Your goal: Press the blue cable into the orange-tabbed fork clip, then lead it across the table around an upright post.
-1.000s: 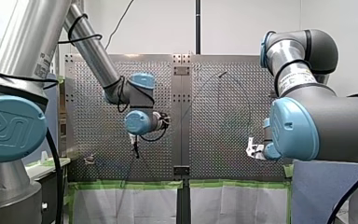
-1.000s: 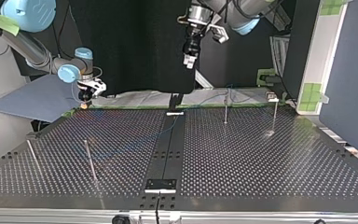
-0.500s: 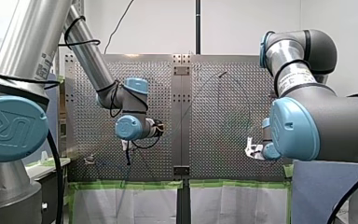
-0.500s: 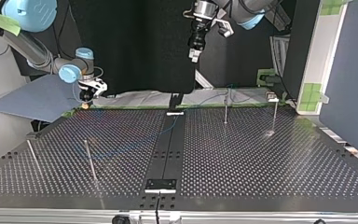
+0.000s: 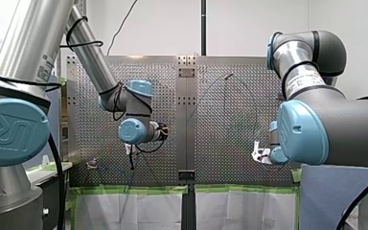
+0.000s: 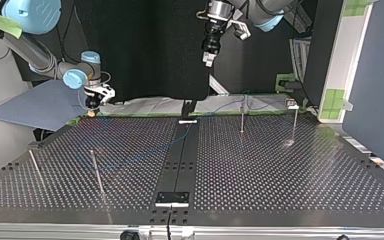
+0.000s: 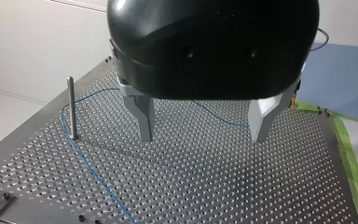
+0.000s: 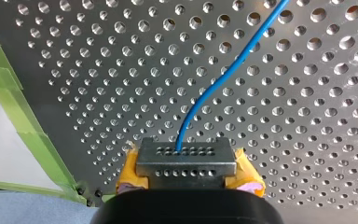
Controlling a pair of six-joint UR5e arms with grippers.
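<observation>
Left gripper (image 7: 203, 138) stayed put, fingers (image 7: 142, 116) apart, right gripper (image 8: 186, 156) pinching blue cable (image 8: 223, 77), wrist-view only

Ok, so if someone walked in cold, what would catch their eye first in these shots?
Probably the thin blue cable, running across the perforated metal table from my right gripper, yellow-padded and shut on it near the green-taped edge. Then my left gripper, black and wide open, hangs empty above the table, with the cable bending past an upright steel post beside it.
</observation>
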